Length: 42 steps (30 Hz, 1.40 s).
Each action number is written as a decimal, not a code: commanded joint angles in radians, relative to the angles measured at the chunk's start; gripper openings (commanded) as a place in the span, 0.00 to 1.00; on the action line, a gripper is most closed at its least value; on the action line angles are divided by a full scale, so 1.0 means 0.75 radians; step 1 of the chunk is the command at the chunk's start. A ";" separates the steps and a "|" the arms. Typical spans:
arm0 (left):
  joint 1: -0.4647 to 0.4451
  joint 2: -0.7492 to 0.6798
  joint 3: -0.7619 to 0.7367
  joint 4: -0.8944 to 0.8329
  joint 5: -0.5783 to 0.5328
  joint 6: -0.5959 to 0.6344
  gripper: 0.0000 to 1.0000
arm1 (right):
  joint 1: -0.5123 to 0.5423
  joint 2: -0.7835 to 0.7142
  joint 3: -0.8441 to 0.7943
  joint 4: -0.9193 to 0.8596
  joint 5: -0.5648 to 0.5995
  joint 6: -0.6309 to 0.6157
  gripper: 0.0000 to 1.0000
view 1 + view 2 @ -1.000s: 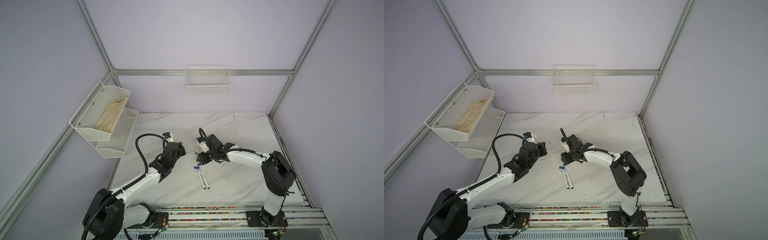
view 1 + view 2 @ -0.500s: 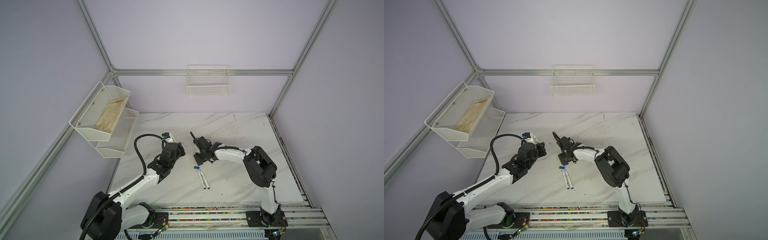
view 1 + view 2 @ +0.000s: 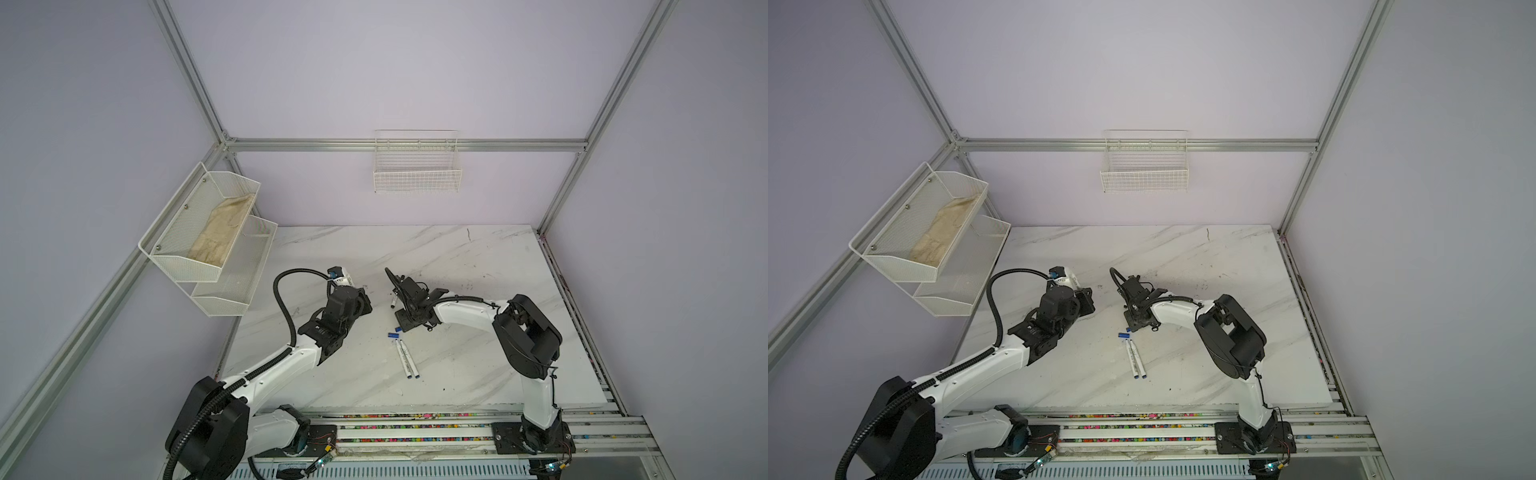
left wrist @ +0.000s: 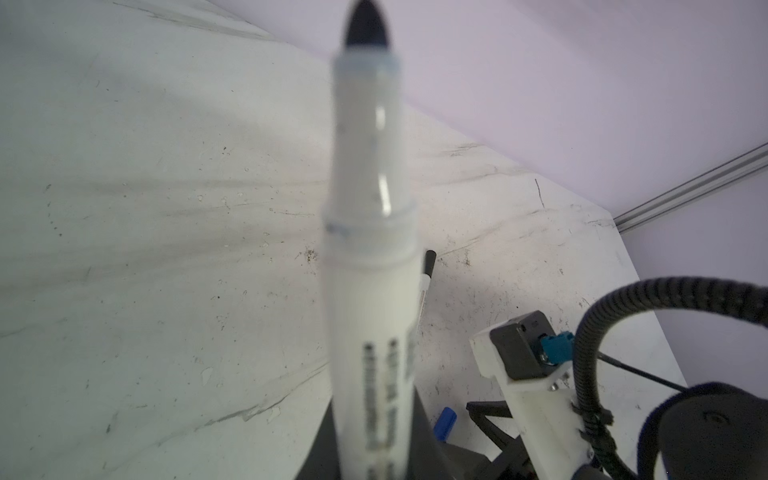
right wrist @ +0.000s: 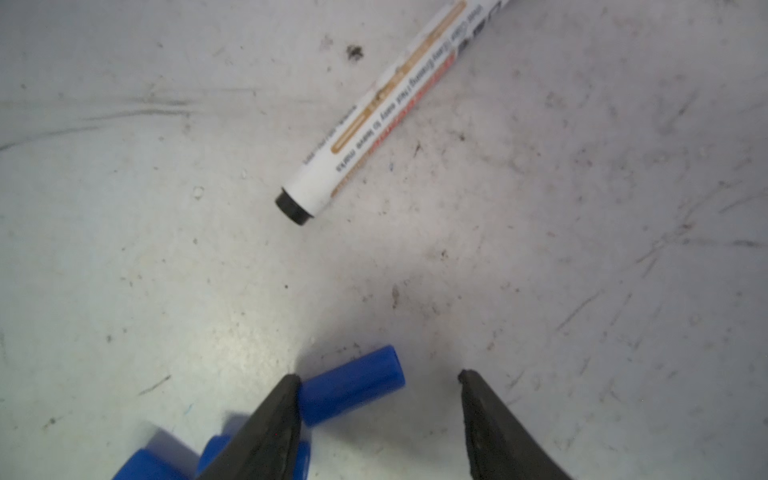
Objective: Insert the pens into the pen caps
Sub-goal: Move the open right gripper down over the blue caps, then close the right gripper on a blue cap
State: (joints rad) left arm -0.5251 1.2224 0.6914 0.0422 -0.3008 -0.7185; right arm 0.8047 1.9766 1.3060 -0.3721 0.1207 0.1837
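1. Over the last second the right arm has swung its elbow inward; the right hand (image 5: 378, 374) now hangs spread wide over the blue caps (image 5: 351, 384), one fingertip (image 5: 286, 390) touching a cap.
2. Meanwhile the left hand (image 3: 360, 300) is clamped on a pen (image 4: 368, 291), its bare dark tip sticking out.
3. Progress: no blue pen looks capped, so every capping seems still to do; two pens (image 3: 403, 360) and a black-ended pen (image 5: 374, 112) lie on the worktop (image 3: 478, 365).
4. Containers: the wall basket (image 3: 417, 183) shows nothing inside; the side shelf (image 3: 183, 266) holds a beige cloth (image 3: 220, 232).
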 commanded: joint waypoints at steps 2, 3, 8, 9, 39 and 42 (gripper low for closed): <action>-0.003 0.010 0.008 0.044 0.020 0.007 0.00 | -0.053 -0.086 -0.087 -0.065 0.053 0.071 0.63; -0.003 0.011 0.011 0.047 0.024 0.008 0.00 | -0.070 -0.106 -0.108 -0.059 0.046 0.072 0.63; -0.003 0.027 0.019 0.055 0.035 0.009 0.00 | -0.129 -0.226 -0.180 0.039 -0.043 0.058 0.63; -0.005 0.030 0.020 0.059 0.037 0.009 0.00 | -0.132 -0.245 -0.183 0.060 -0.058 0.058 0.63; -0.003 0.030 0.039 0.034 0.071 0.039 0.00 | -0.177 0.071 0.071 0.033 -0.124 0.008 0.31; -0.003 0.027 0.031 0.033 0.076 0.031 0.00 | -0.177 0.096 0.097 0.014 -0.104 0.024 0.30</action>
State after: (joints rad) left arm -0.5251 1.2472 0.6918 0.0422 -0.2558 -0.7105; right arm 0.6712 2.0201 1.3567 -0.3252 0.0216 0.1795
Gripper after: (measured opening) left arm 0.134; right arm 0.303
